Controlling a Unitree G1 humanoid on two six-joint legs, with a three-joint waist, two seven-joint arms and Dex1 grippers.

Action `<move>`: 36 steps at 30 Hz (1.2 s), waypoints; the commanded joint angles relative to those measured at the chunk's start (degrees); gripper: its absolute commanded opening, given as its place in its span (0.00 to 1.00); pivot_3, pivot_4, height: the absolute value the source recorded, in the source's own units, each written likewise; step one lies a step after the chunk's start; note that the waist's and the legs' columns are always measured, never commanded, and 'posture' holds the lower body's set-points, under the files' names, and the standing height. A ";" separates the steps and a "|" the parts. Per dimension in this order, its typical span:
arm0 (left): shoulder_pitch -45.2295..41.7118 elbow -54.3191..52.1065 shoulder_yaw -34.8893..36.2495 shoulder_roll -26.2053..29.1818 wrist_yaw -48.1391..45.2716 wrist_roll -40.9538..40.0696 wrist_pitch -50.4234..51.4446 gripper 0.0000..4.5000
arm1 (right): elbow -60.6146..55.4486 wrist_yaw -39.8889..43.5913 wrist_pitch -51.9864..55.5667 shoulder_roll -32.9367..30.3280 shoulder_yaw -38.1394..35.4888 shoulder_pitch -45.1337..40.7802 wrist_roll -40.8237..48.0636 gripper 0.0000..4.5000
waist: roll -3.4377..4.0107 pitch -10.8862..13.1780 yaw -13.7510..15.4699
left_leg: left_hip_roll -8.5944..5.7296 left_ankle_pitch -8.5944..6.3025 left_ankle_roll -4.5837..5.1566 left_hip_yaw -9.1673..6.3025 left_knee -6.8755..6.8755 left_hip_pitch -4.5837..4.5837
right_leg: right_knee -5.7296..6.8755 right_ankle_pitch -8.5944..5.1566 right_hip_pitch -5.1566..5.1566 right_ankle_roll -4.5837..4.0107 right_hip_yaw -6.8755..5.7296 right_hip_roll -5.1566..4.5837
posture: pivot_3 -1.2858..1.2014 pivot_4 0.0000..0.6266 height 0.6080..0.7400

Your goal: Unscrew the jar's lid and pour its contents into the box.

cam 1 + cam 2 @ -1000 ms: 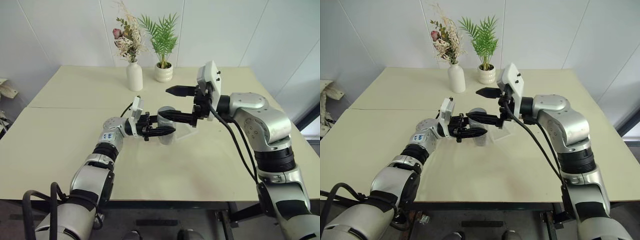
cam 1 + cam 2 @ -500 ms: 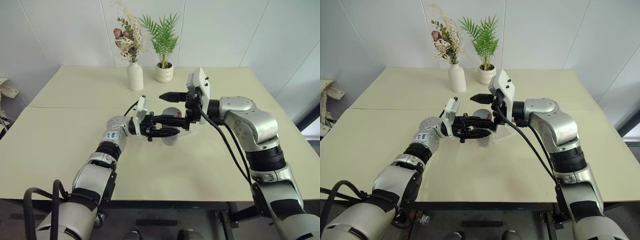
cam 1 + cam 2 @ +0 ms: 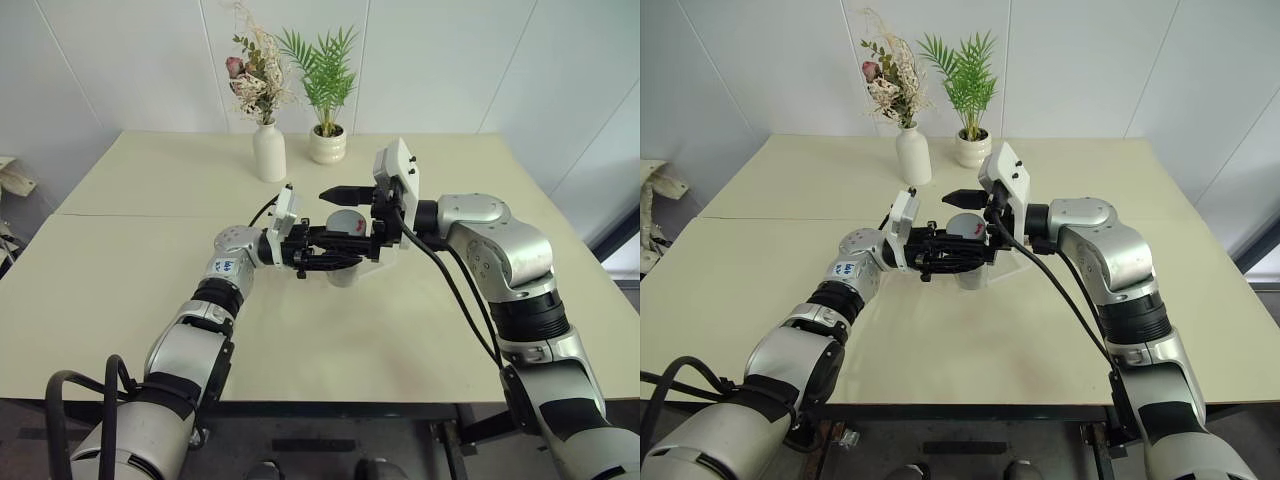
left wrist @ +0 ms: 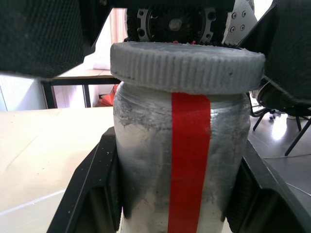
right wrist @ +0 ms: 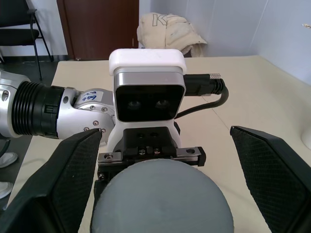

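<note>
Left wrist view: the jar fills the middle, pinched at its body between the two black fingers of the left gripper, which is clamped tight on it. A red strip runs down the jar's side, and the ribbed grey lid sits on its top. From the head cameras, the jar is held up off the table, in front of the white vase and the plant pot, which stand well behind it near the table's far edge. The right gripper comes in from the opposite side with its fingers spread wide, one on either side of the lid and not touching it. The box of clear plastic lies on the table just beside the jar, partly hidden behind the right gripper. I cannot make out the contents through the jar's wall.
</note>
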 commanded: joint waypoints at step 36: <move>0.96 -2.24 0.33 2.84 -6.40 -2.23 0.26 0.48 | -5.59 -1.02 1.63 -8.03 -4.61 2.41 1.70 0.99 | 0.00 0.00 0.06 | 0.00 0.00 0.00 0.01 0.00 0.00 | -0.03 0.00 0.00 0.00 0.01 0.00 | 0.52 0.24 1.00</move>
